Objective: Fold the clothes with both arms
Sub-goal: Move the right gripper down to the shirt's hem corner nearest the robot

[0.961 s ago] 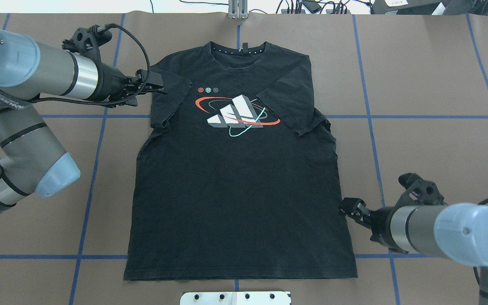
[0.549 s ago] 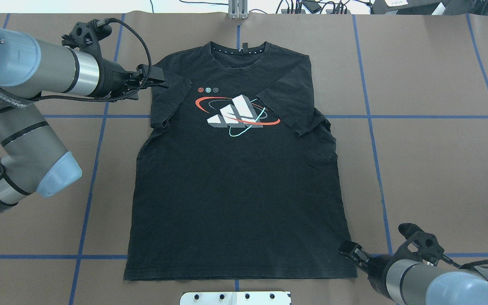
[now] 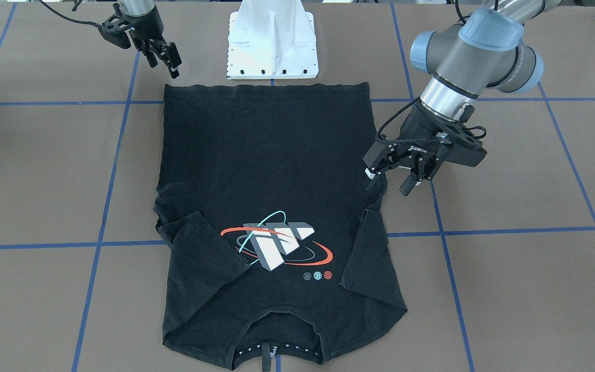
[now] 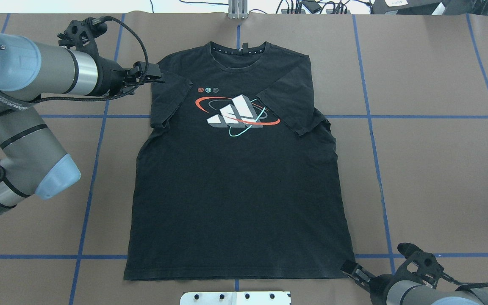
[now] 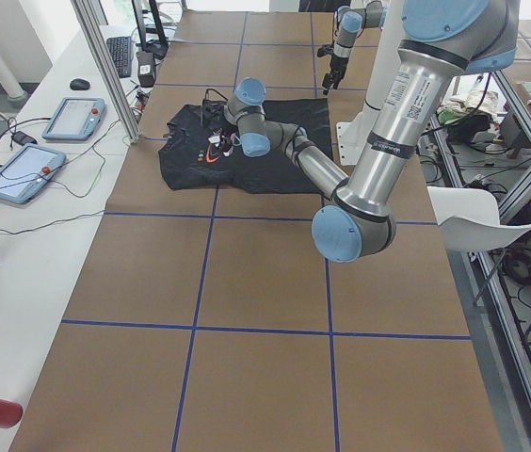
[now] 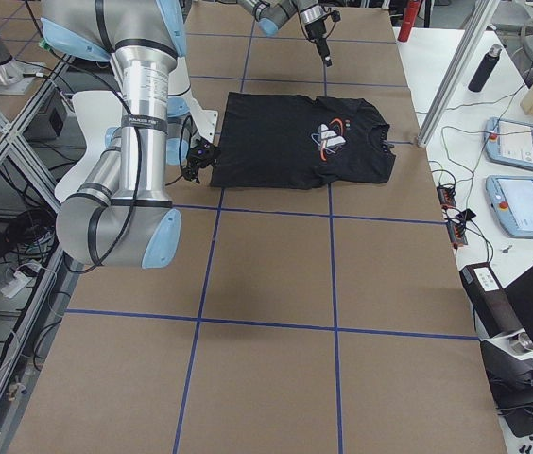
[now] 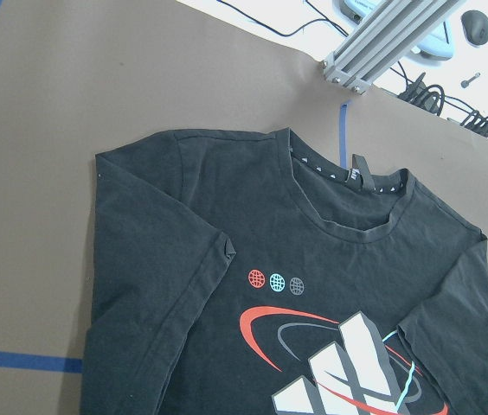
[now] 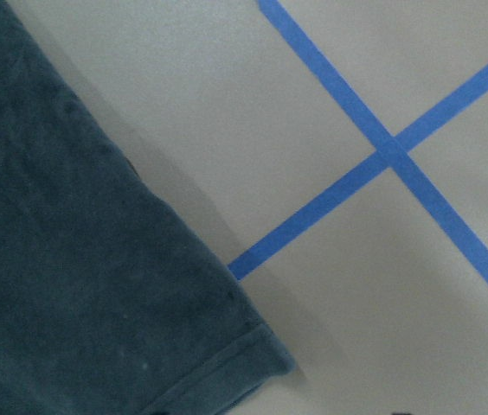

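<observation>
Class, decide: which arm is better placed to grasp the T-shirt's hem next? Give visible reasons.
Right. The right gripper sits just beside a hem corner of the T-shirt; the left gripper is far from the hem, up by a sleeve.

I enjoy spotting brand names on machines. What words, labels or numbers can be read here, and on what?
"ROBOTIQ", small white print on the left gripper.
Arm strap: white lettering, too blurred to read.
T-shirt: no words, only a bars graphic and three tiny round icons.
</observation>
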